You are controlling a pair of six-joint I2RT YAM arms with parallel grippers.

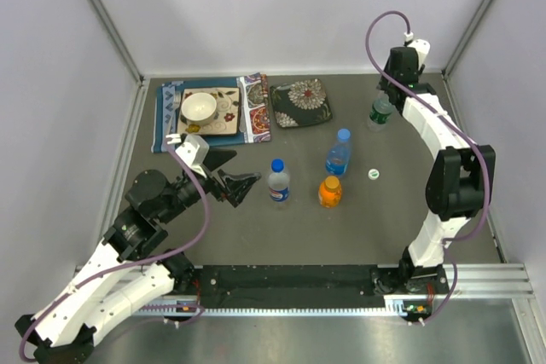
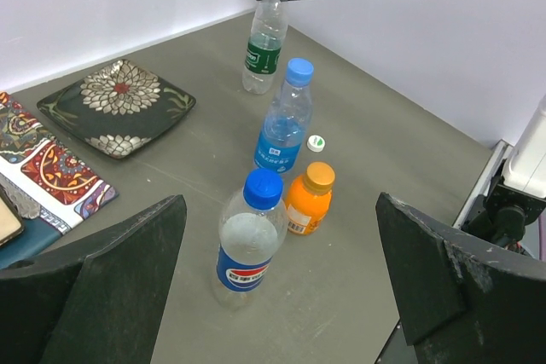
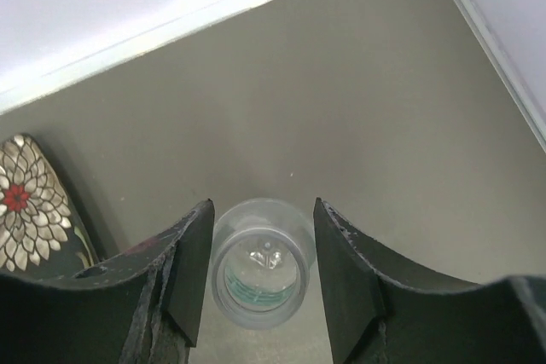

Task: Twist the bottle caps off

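Four bottles stand on the grey table. The green-label bottle [image 1: 380, 112] is at the back right, its mouth open and capless in the right wrist view [image 3: 260, 274]. My right gripper [image 3: 262, 206] is open, with a finger on each side of that neck. A white-green cap [image 1: 373, 174] lies loose on the table. The blue-tinted bottle [image 1: 339, 153], the blue-red label bottle [image 1: 278, 181] and the short orange bottle [image 1: 330, 191] are capped. My left gripper [image 2: 280, 210] is open and empty, just left of the blue-red label bottle [image 2: 247, 240].
A dark flowered plate [image 1: 300, 104] lies at the back centre. A patterned placemat [image 1: 256, 108] with a square plate and a white bowl [image 1: 198, 106] lies at the back left. White walls enclose the table on three sides.
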